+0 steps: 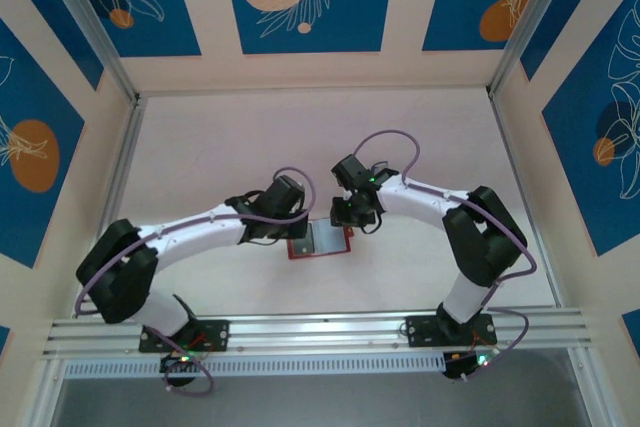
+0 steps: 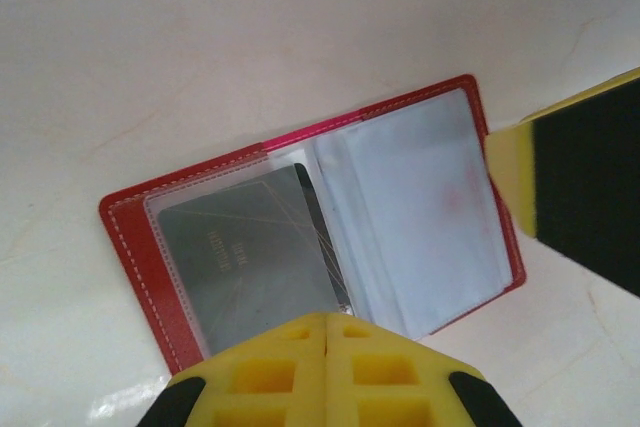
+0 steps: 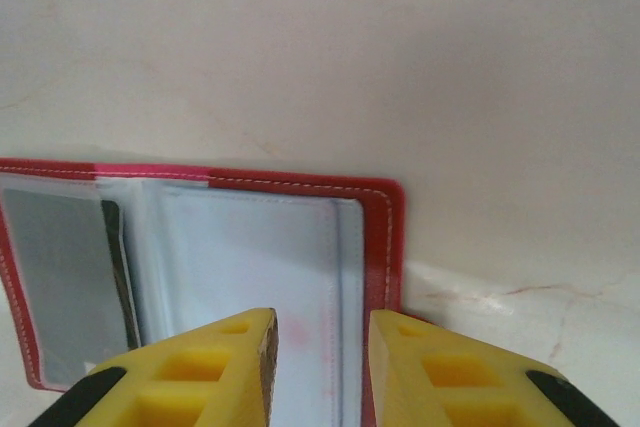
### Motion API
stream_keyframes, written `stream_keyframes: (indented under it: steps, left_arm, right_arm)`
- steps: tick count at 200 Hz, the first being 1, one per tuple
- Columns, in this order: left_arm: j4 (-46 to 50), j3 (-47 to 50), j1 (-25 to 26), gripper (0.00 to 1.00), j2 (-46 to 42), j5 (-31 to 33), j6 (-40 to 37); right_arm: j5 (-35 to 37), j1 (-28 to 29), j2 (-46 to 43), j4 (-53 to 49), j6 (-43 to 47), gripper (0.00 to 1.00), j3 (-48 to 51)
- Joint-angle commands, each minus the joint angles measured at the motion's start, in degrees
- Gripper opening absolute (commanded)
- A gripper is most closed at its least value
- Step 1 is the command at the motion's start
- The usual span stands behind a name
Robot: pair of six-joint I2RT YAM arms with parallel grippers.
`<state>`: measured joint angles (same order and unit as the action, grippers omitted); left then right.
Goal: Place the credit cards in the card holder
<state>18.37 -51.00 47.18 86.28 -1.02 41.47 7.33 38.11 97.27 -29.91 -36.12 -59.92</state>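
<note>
Red card holder (image 2: 138,247), seemingly grey card (image 2: 250,257)

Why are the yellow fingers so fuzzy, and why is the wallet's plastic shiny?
Left wrist: the left gripper sits near the lens, so it blurs; glare whitens sleeves in the card holder. Right wrist: the right gripper blurs likewise. Top external: sharp, evenly lit.

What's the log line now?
red card holder open | grey credit card sleeved | left gripper shut | right gripper open above empty sleeve

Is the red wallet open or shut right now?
Open. The red wallet lies spread flat on the table, both clear sleeves facing up, with a dark card inside one sleeve.
</note>
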Motion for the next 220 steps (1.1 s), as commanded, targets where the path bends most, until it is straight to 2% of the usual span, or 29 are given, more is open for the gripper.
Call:
stream_keyframes:
  steps: [1,37,107,157,187,220]
  left_arm:
    - [-1.84,-1.16,0.43,0.00,3.09,-2.66,-0.39]
    - [-3.94,0.77,0.64,0.00,5.38,-2.27,0.10]
    - [-6.90,8.33,0.82,0.00,5.11,-0.24,0.88]
    - [-10.29,10.79,0.99,0.00,6.73,-1.07,1.94]
    - [-11.13,10.84,1.16,0.00,7.75,-1.36,2.28]
    - [-11.81,11.07,1.25,0.00,8.29,-1.51,2.62]
  right_arm:
    - [-0.39,-0.06,1.68,-1.25,1.05,0.30,-1.82]
    - [-0.43,-0.14,4.99,-1.68,1.09,0.26,-3.65]
    - [0.31,0.48,8.56,-1.83,0.44,0.27,-3.91]
    - [-0.06,2.52,9.80,-2.25,0.50,0.27,-4.49]
    - [6.36,4.20,7.18,-5.42,-0.26,0.28,-5.12]
    - [9.77,5.47,2.12,-7.00,0.14,0.31,-5.42]
